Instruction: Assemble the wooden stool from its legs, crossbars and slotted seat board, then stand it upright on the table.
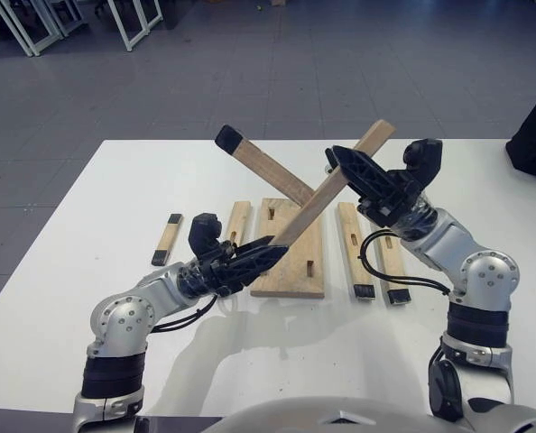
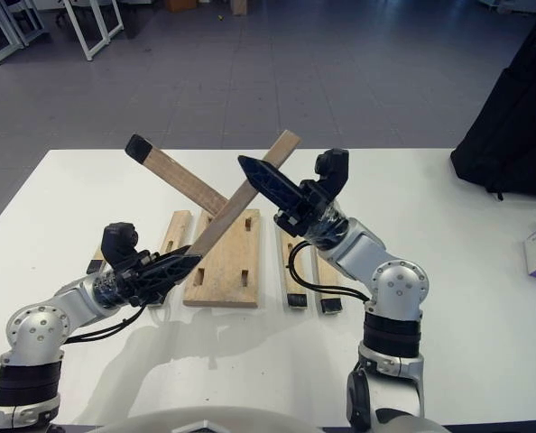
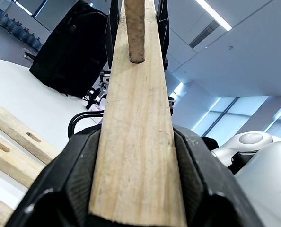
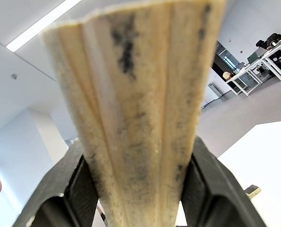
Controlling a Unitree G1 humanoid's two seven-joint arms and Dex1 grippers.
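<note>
Table (image 1: pixel 60 234), white, carries the slotted seat board (image 1: pixel 295 263) flat at its middle, with 4 loose wooden pieces (image 1: pixel 348 225) lying beside it, 2 on each side. Above the board a long bar (image 1: pixel 295 221) slants up toward the robot's right. A black-capped piece (image 1: pixel 263 164) crosses it, sticking out up and to the left; no gripper holds that piece, so it is probably seated in the bar. The left gripper (image 1: pixel 263 245) is clamped on the bar's lower end, and the right gripper (image 1: pixel 336 159) pinches the same bar just above the crossing. The step in hand looks like joining 1 leg to 1 crossbar, early in the build. The next move likely calls for the left gripper to let go, leaving the pair held up in the right gripper.
</note>
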